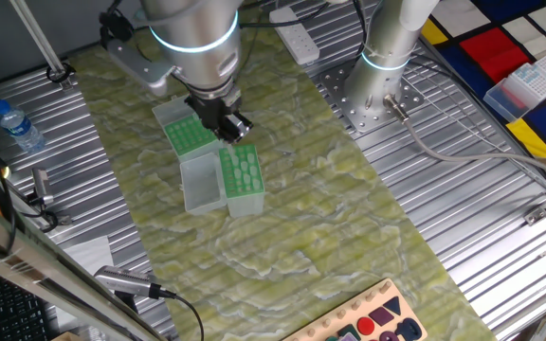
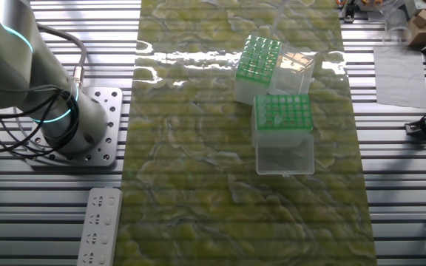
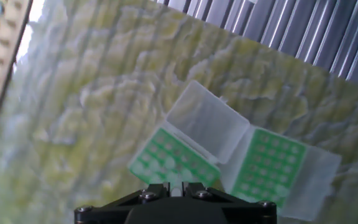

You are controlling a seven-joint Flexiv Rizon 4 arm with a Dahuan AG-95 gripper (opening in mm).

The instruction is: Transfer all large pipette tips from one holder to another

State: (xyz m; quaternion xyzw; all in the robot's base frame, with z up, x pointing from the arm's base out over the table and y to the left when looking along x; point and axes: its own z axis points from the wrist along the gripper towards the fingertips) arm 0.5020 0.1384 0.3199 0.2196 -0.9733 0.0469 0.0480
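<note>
Two open holders stand side by side on the green mat. One holder carries the large pipette tips, pale round tops in a tight grid. The other holder shows a darker green plate with holes. Clear lids lie folded open beside them. My gripper hangs above the two holders, between them. Its jaws are close together with a small pale tip clamped between them. The other fixed view does not show the gripper.
A water bottle lies at the left on the metal table. A power strip sits near the second arm's base. A board with coloured shapes lies at the mat's near end. A plastic box stands at the far right.
</note>
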